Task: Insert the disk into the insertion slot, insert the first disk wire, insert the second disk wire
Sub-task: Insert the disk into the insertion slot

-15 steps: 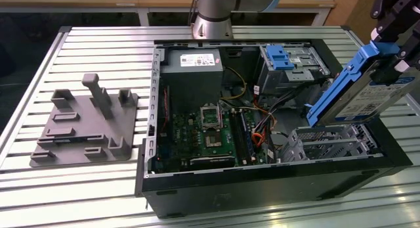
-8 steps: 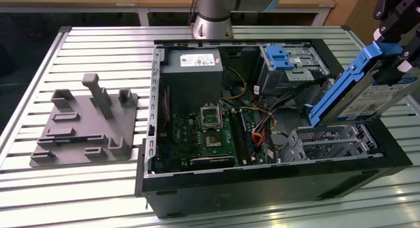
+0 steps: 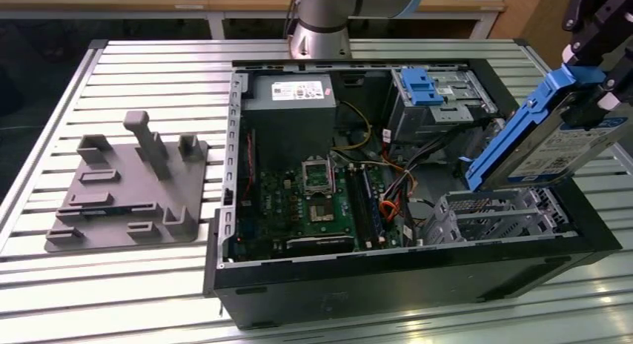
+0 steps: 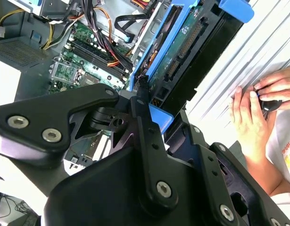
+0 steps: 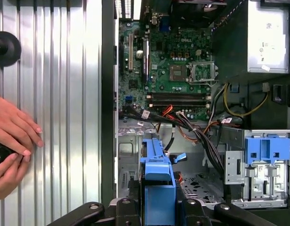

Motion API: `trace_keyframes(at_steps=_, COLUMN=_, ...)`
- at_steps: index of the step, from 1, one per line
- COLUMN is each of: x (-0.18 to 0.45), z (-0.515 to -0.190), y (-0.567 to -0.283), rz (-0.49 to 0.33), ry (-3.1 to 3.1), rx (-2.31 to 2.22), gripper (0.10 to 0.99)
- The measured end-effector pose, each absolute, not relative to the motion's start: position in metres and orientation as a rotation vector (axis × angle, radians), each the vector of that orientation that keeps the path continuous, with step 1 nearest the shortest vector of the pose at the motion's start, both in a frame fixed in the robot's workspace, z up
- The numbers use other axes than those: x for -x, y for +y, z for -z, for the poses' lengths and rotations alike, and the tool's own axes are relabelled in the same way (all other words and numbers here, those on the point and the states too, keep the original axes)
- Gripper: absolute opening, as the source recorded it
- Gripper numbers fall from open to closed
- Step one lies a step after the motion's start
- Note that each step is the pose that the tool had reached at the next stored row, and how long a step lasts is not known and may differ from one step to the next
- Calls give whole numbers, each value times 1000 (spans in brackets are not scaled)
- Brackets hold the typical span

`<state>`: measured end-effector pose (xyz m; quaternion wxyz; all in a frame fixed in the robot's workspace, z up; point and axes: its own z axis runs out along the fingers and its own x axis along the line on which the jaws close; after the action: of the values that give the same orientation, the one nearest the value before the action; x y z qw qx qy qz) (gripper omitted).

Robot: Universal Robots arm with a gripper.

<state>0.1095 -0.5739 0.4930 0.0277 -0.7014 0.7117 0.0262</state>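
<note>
In the exterior view my gripper (image 3: pixel 585 99) is shut on the disk (image 3: pixel 554 147), a grey drive with a white label in a bright blue carrier. The disk hangs steeply tilted at the exterior view's right, its lower end just above the far edge of the insertion slot (image 3: pixel 494 214), a silver perforated cage in the case's near right corner. In the second wrist view the disk (image 4: pixel 182 52) stands beyond the black fingers (image 4: pixel 140 108), connector side showing. The first wrist view has the blue carrier (image 5: pixel 156 181) over the cage wall (image 5: pixel 128 155). Loose wires (image 3: pixel 396 182) lie beside the cage.
A taller silver cage with a blue latch (image 3: pixel 428 88) stands at the case's back. The power supply (image 3: pixel 287 92) and motherboard (image 3: pixel 322 203) lie to the exterior view's left. A grey fixture plate (image 3: pixel 129 192) sits on the slatted table. A person's hands (image 5: pixel 12 141) rest beside the case.
</note>
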Motion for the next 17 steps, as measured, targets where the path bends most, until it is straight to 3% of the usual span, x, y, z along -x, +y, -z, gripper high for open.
trace_keyframes(at_steps=17, x=-110, z=-477, y=-571, rz=-88, ry=2203, rx=2170, gripper=365)
